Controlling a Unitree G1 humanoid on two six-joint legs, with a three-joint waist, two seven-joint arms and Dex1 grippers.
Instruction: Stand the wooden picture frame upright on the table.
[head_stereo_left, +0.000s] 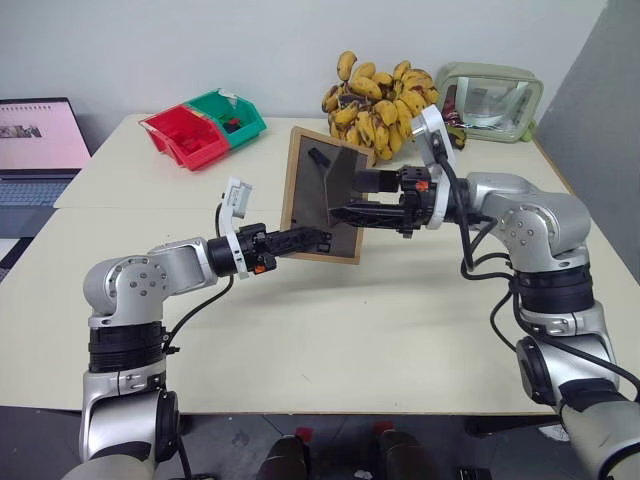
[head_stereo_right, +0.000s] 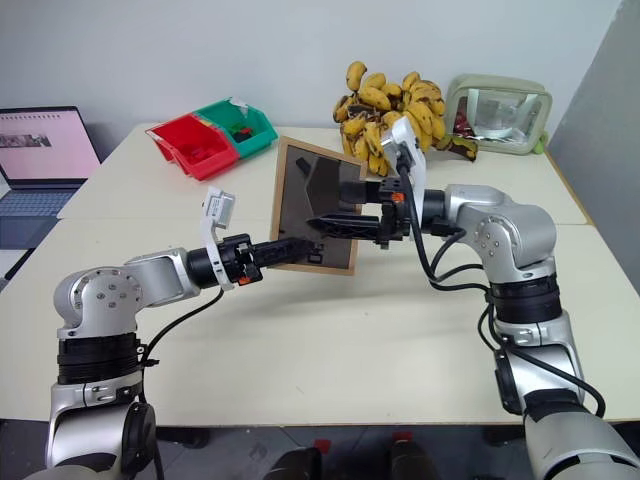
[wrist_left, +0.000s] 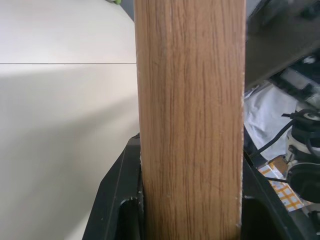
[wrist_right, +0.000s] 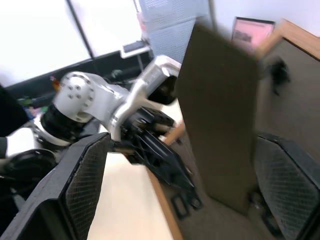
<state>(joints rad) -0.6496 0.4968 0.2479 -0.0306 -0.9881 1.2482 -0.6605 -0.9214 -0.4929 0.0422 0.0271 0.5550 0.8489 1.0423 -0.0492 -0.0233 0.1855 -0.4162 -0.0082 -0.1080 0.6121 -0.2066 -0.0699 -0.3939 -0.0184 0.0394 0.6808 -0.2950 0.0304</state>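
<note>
Left tool (head_stereo_left: 318, 238) is clamped on the lower edge of the wooden picture frame (head_stereo_left: 322, 190), which is held near upright above the tabletop (head_stereo_left: 380, 330), dark back panel toward the camera, just ahead of the seam and well in front of the bananas (head_stereo_left: 385, 95). Right tool (head_stereo_left: 345, 198) is spread wide around the stand leg (head_stereo_left: 338, 180) swung out from the back panel; no squeeze on it that I can see. Right eye view: same picture, frame leaning slightly back, left tool pinching the bottom rail near the corner closest to the left arm, right tool level at mid-height of the back. Left wrist view: light-wood rail runs straight up between both fingers (wrist_left: 116, 200), full contact on each side, so a firm grip on stiff wood. Right wrist view: blurred, but the dark stand panel sits between the two wide-open pads (wrist_right: 85, 185), apparently not touched by either. Handling call: light, rigid, smooth-finished rail, could slip if the pinch loosens; front is probably glazed, so don't drop it. Thin hinged stand is the weak part, so push it gently rather than gripping hard. Best hold is the rail, as now.
</note>
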